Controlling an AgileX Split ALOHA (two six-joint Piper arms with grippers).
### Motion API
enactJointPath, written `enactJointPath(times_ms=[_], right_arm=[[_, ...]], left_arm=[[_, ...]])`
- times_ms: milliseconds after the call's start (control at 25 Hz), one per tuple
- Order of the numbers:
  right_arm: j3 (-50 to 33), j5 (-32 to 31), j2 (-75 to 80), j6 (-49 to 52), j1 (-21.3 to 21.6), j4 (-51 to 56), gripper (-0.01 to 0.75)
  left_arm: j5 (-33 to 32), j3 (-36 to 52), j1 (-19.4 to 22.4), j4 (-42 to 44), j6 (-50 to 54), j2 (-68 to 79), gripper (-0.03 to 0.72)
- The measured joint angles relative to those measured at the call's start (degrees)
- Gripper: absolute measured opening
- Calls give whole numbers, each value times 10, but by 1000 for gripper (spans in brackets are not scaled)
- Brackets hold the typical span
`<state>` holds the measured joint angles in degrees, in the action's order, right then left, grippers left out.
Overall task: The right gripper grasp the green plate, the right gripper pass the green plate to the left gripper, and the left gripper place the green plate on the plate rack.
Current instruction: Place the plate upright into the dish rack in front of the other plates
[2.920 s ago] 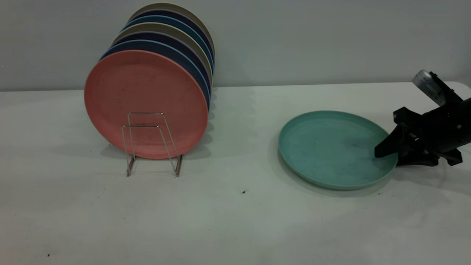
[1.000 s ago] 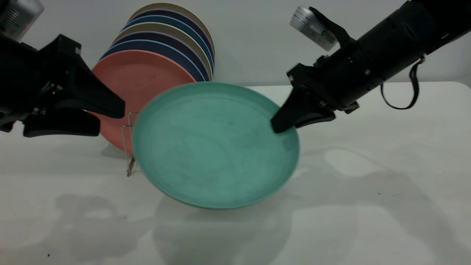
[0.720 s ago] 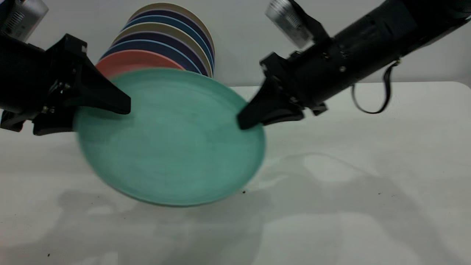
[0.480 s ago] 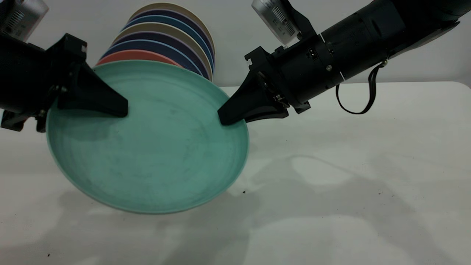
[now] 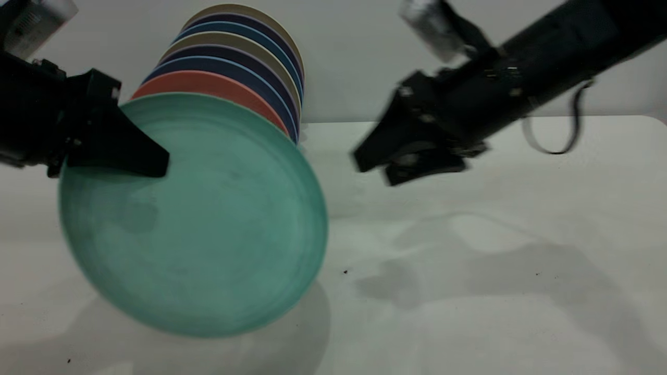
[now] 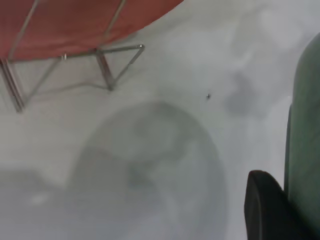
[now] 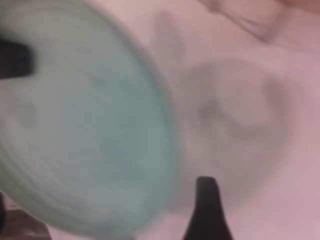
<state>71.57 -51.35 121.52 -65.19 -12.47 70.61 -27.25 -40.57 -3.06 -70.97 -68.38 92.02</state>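
A salmon-pink plate (image 5: 208, 86) fronts upright dark blue plates (image 5: 229, 65) and beige ones on the white table (image 5: 495, 312).

The green plate (image 5: 198, 219) is a matte teal-green with faint dark scuffs, and the black left gripper (image 5: 117, 151) is clamped on its rim. Just behind that gripper's fingers a salmon-pink plate (image 5: 208, 86) shows, then dark blue plates (image 5: 234, 67) alternating with olive-beige plates (image 5: 245, 44). The right gripper (image 5: 372, 161), also black, has a silvery ribbed cylinder (image 5: 430, 26) above it. The plate rack (image 6: 65, 65) is shiny silver wire. The table (image 5: 469, 286) is pale grey-white with tiny dark specks.
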Motion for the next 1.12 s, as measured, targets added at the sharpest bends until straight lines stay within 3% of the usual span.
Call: enactJointPath(times_ms=[120, 240, 440, 600, 760, 1120], right_arm=[[0, -9, 0, 55, 49, -72, 623], [0, -18, 0, 111, 90, -145, 600], [0, -21, 0, 164, 138, -222, 547], [0, -17, 0, 173, 153, -235, 533], [0, -15, 0, 173, 153, -235, 532], [0, -9, 0, 173, 153, -235, 532]], left_arm=[[-25, -44, 0, 116, 25, 0, 118], [-94, -105, 0, 246, 41, 0, 118], [-185, -209, -11, 430, -57, 0, 118], [-184, -260, -30, 450, -219, 0, 118], [-141, -280, -48, 402, -333, 1, 118], [-55, -293, -53, 377, -358, 5, 118]])
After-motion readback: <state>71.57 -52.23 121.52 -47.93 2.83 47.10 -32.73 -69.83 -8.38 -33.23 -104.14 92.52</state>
